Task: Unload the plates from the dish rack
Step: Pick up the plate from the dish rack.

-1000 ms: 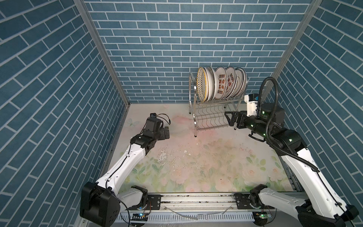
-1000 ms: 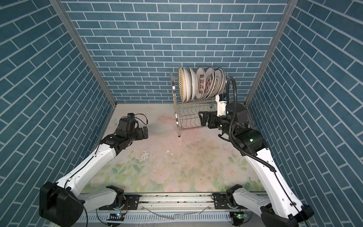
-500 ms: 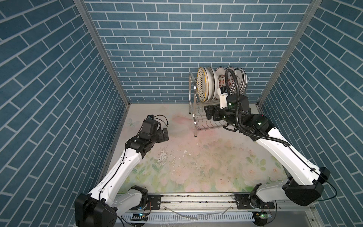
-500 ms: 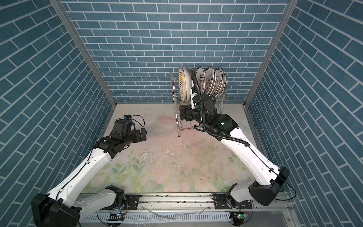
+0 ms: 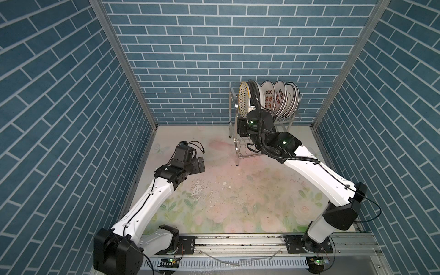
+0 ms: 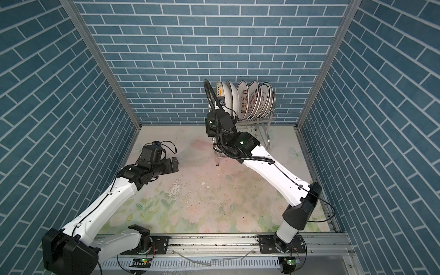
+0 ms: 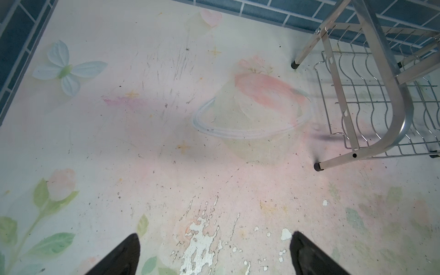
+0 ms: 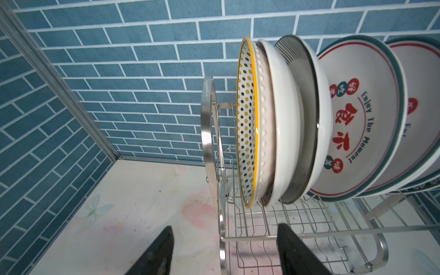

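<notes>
The dish rack (image 5: 231,112) (image 6: 270,133) stands at the back right against the wall. Several plates (image 5: 278,97) (image 6: 252,100) stand on edge in its upper tier. In the right wrist view a dotted, yellow-edged plate (image 8: 246,123) is at the end, then a white one (image 8: 283,123), a black-striped one (image 8: 292,54) and red-lettered ones (image 8: 357,119). My right gripper (image 8: 225,226) (image 5: 242,123) is open and empty, just before the rack's left end (image 8: 207,133), below the dotted plate. My left gripper (image 7: 214,234) (image 5: 201,164) hangs open over the mat, left of the rack (image 7: 392,100).
Blue brick walls (image 5: 71,119) close in the left, back and right sides. A floral mat (image 5: 238,202) covers the floor, with a peeled patch (image 7: 202,245) under my left gripper. The rack's lower wire shelf (image 7: 371,133) holds nothing. A metal rail (image 5: 238,242) runs along the front.
My right arm has swung left across the rack's front to its left end and risen toward the plates, its jaws narrowing. My left arm drifted slightly toward the front.
</notes>
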`<move>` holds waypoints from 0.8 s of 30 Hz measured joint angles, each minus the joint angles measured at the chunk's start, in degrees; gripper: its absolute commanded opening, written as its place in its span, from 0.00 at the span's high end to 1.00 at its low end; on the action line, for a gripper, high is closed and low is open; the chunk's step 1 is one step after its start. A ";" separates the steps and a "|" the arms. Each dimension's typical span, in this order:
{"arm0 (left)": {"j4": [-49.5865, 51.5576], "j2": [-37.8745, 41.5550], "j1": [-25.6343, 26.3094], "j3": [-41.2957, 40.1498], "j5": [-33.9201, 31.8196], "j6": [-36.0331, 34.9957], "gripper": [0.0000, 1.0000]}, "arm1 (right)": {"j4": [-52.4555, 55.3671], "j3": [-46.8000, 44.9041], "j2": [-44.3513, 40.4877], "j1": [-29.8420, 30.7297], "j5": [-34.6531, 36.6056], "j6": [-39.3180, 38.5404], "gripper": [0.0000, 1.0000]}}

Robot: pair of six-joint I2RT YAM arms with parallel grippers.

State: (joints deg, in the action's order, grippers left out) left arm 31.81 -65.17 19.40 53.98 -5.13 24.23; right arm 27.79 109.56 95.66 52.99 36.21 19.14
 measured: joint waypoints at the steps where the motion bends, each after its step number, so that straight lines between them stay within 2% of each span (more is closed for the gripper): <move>1: 0.00 -0.20 0.00 0.00 0.31 -0.02 0.01 | 0.00 0.92 0.72 0.00 0.42 0.00 0.39; 9: 0.00 -1.01 -0.02 0.00 2.75 -0.02 0.01 | 1.66 10.62 6.27 -0.02 3.21 0.13 0.49; 15: 0.02 -0.81 -0.02 0.00 3.82 -0.04 0.01 | 5.99 19.89 11.91 -0.35 4.00 1.07 0.52; 24: 0.04 -0.24 -0.04 0.00 4.98 -0.04 0.01 | 10.88 22.27 14.62 -1.60 6.12 2.38 0.54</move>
State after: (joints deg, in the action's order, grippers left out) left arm 31.86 -65.41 19.35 53.98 -0.14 24.18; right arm 38.68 131.83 110.28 51.40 42.33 21.52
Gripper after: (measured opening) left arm 0.994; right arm 0.463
